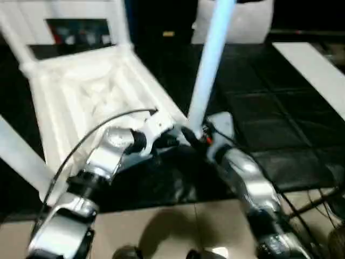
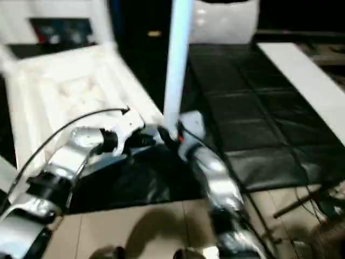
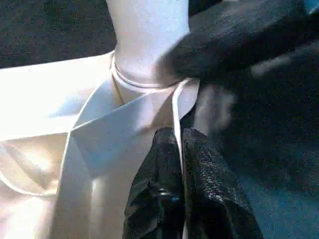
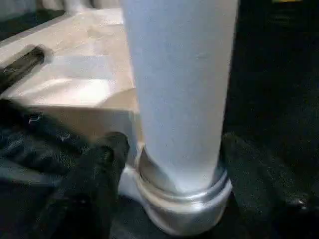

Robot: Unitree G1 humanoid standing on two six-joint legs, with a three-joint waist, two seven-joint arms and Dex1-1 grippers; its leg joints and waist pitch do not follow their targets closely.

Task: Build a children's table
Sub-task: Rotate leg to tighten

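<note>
The children's table top (image 1: 86, 91) lies upside down on the black mat, ribbed side up. A white leg (image 1: 210, 59) stands upright in its near right corner socket (image 4: 184, 209). My left gripper (image 3: 177, 137) is shut on the top's rim right beside that socket. My right gripper (image 4: 174, 144) is open, with one black finger (image 4: 89, 189) on each side of the leg's base and a narrow gap to it. Two more legs (image 1: 16, 38) rise from the far corners, and another leg (image 1: 21, 156) shows at the left.
The black mat (image 1: 269, 108) covers the workbench to the right of the table top. A white board (image 1: 318, 70) lies at the far right and a white bag (image 1: 242, 21) stands at the back. Cables (image 1: 318, 205) hang over the tiled floor (image 1: 161, 226).
</note>
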